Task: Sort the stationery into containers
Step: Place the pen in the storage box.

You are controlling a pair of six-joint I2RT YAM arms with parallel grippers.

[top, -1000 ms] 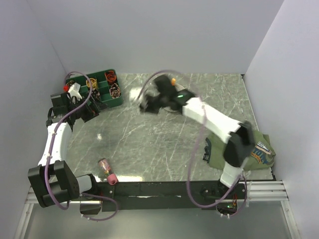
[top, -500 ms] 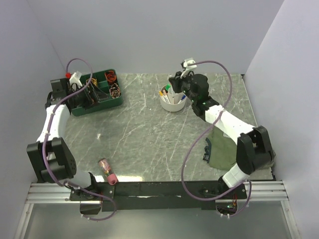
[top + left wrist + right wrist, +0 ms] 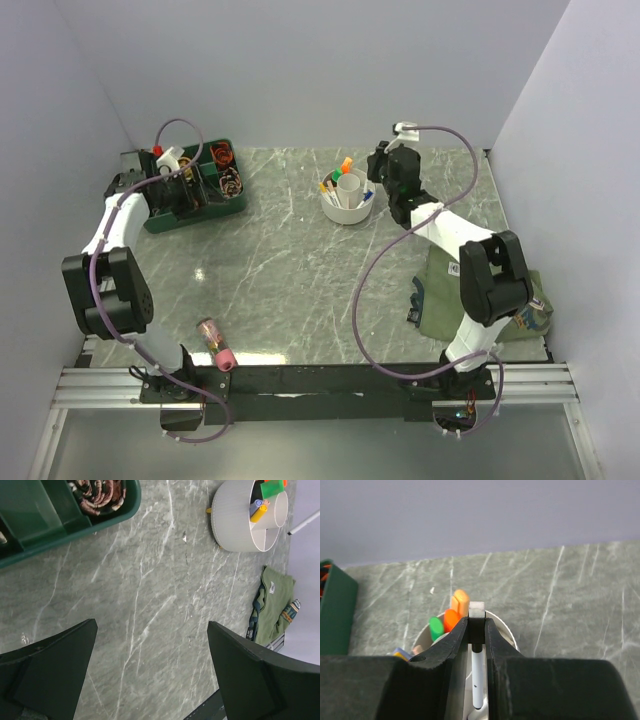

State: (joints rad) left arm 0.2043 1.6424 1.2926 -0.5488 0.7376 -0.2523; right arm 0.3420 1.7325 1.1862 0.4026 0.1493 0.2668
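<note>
1. Where the two arms reach out, a grey-green marbled tabletop (image 3: 300, 280) carries everything.
2. Dark green six-compartment tray (image 3: 200, 218) sits at the far left, with coiled bands in some compartments.
3. Olive-green cloth pouch (image 3: 440, 305) lies at the right edge, partly under the right arm.
4. White round bowl (image 3: 345, 212) stands at the far middle of the tabletop, well apart from the tray. It is split by inner walls around a central cup.
5. Left gripper (image 3: 151, 630) hangs above the tray end with its fingers spread wide and nothing between them.
6. Right gripper (image 3: 477, 622) is just beside the bowl's right rim, clamped on a thin white pen (image 3: 477, 680) that runs lengthwise between the fingers.
7. Pink-capped bottle lies on the tabletop near the front left edge, far from the bowl.
8. Orange-capped marker (image 3: 346, 163), green-capped marker (image 3: 337, 175) and thin yellow pen (image 3: 325, 187) stand in the bowl's compartments.
</note>
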